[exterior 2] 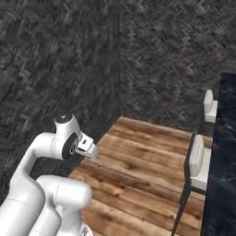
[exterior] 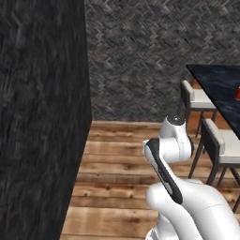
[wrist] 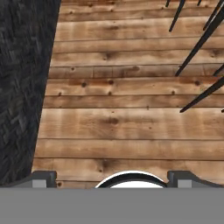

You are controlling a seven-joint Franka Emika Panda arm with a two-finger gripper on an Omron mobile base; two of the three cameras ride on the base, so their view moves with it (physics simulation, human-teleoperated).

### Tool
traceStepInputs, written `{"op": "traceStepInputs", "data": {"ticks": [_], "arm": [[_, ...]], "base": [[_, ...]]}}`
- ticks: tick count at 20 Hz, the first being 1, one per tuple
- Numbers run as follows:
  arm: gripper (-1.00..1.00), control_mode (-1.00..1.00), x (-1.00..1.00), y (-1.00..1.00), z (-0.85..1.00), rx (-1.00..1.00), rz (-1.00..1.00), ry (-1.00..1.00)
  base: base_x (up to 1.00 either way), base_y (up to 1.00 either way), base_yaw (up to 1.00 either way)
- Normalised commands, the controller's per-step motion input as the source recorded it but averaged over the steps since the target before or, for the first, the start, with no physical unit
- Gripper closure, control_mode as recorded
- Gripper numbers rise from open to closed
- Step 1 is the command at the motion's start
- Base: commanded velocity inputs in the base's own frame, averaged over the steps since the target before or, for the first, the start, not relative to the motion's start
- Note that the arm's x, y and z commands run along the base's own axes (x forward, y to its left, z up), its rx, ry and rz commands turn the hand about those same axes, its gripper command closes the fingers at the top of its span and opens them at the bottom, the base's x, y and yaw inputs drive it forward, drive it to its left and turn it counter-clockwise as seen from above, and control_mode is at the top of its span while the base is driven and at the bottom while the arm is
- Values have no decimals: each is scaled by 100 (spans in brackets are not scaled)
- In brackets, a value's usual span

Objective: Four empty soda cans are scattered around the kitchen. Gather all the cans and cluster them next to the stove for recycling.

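Note:
A small red soda can [exterior: 237, 93] stands on the dark table top [exterior: 218, 86], cut off by the right edge of the left base view. The stove is out of view. My arm is folded close over the base. In the hand view my gripper [wrist: 112, 178] points down at the bare wooden floor [wrist: 131, 113], open wide, with nothing between its fingertips [wrist: 43, 178].
A dark herringbone wall stands close on the left and meets the far wall in a corner. White-cushioned chairs [exterior: 220, 145] [exterior 2: 198, 161] line the dark table [exterior 2: 224, 152] on the right. Their thin black legs [wrist: 197, 43] show over the floor.

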Motion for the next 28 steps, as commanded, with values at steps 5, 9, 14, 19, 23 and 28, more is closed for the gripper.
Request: {"op": "traceStepInputs", "data": {"ticks": [5, 9, 14, 19, 23, 28], "arm": [[-100, 100, 0, 0, 0, 0, 0, 0], [-100, 100, 0, 0, 0, 0, 0, 0], [-100, 100, 0, 0, 0, 0, 0, 0], [-100, 100, 0, 0, 0, 0, 0, 0], [-100, 100, 0, 0, 0, 0, 0, 0], [-100, 100, 0, 0, 0, 0, 0, 0]], "base": [[65, 0, 0], [65, 0, 0], [64, 0, 0], [62, 0, -2], [61, 0, -3], [60, 0, -5]]}}
